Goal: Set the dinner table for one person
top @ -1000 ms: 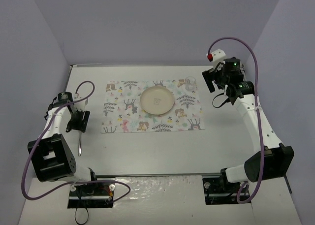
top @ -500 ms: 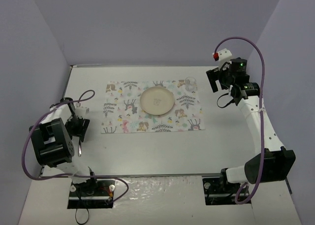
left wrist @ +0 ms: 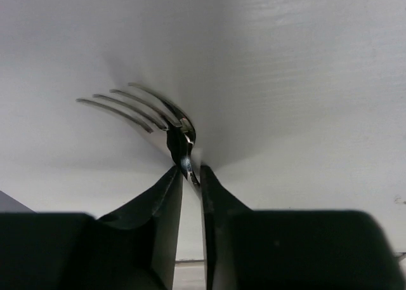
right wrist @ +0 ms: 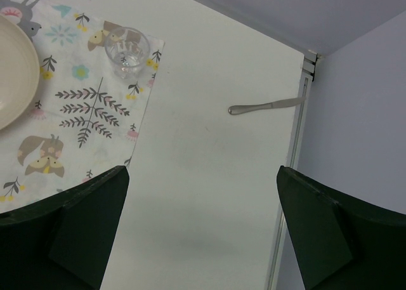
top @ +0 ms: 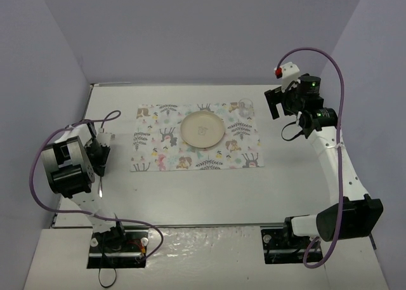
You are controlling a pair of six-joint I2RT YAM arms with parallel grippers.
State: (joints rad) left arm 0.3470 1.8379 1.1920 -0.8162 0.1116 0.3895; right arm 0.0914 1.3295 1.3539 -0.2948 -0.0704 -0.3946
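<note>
At the left edge of the dinner table (top: pixel 209 188), my left gripper (top: pixel 98 158) is shut on a metal fork (left wrist: pixel 147 107). In the left wrist view the left gripper (left wrist: pixel 189 171) pinches the fork's neck, and the tines point away to the left over the tabletop. The fork's handle (top: pixel 100 186) sticks out toward the near edge. My right gripper (top: pixel 273 103) hangs open above the table's far right with nothing between its fingers (right wrist: pixel 82 233). Below the right gripper (right wrist: pixel 200 230) is bare tabletop. A knife (right wrist: pixel 266 105) lies by the right edge rail.
A printed cloth (top: pixel 196 151) lies in the middle of the table with a cream plate (top: pixel 202 129) on it. A small clear glass (top: pixel 245 106) stands at the cloth's far right corner. Grey walls close in the left, far and right sides.
My left gripper has closed on the fork while the left arm came down toward the table. The right arm shifted slightly to the right and stayed open.
</note>
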